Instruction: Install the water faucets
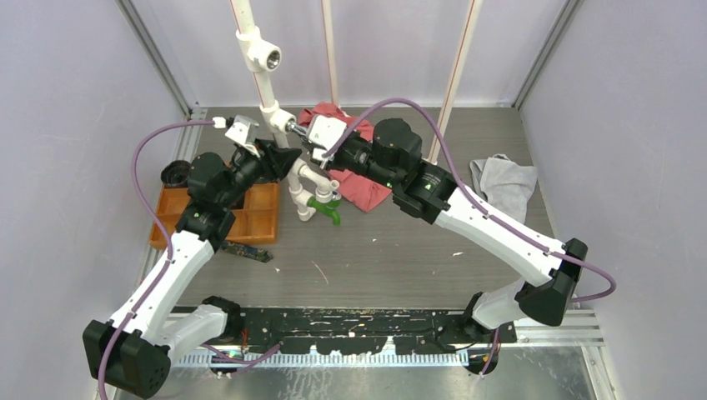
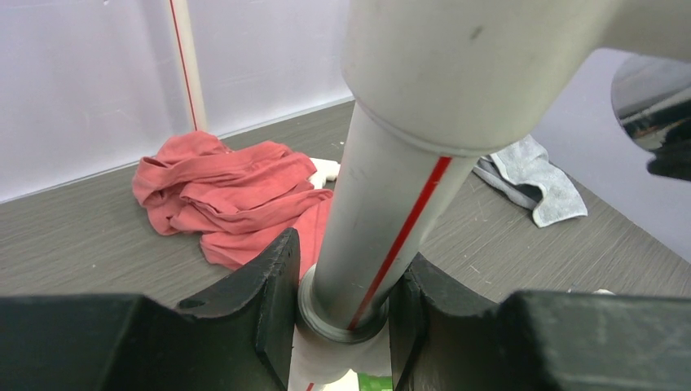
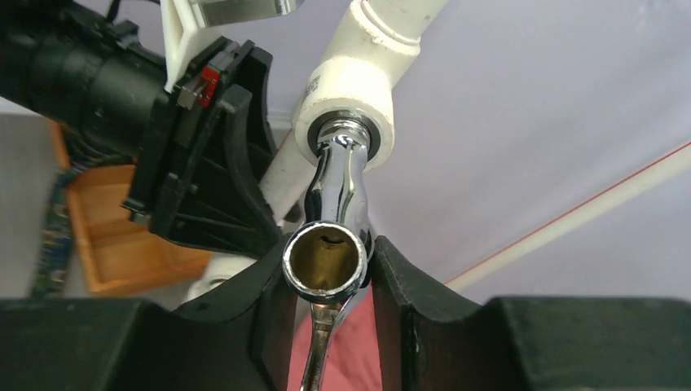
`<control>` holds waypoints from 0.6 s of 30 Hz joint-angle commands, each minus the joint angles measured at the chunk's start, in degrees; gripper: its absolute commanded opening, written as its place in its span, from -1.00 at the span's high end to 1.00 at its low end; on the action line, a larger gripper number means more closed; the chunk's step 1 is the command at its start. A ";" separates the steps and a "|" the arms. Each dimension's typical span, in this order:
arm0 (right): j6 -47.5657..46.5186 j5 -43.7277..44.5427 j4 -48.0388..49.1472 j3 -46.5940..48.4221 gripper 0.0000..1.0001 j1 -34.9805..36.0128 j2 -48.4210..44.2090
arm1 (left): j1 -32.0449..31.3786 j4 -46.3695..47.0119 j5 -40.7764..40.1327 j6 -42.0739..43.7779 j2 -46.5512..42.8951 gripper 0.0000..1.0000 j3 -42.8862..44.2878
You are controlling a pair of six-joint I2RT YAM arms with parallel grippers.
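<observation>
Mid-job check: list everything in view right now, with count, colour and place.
silver tap: 1, chrome, one end in a pipe tee, held by the right claw
green tap: 1, green, at the pipe's foot
pipe: 1, white with red stripe, upright mid-table, open tee on top
red cloth: 1, red, crumpled behind the pipe
grey cloth: 1, grey, far right of the table
tray: 1, orange, left of the pipe
round object: 1, black, by the tray's far left corner
strip: 1, dark, at the tray's near edge
poles: 2, white with red stripe, at the back
left claw: 1, black, shut round the pipe
right claw: 1, black, shut on the silver tap's spout
</observation>
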 commanded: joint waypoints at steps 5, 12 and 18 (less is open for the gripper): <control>37.64 -13.87 4.64 5.60 0.95 -1.01 -0.59 | 0.06 3.01 1.22 -7.48 -1.71 1.00 -1.28; 65.44 -22.37 14.81 2.15 0.96 -7.79 -0.73 | 0.09 3.08 1.00 -7.36 -2.26 1.00 -1.68; 88.74 -31.21 33.18 -2.82 0.80 -10.90 1.07 | 0.08 4.42 1.85 -8.44 -1.58 1.00 -1.58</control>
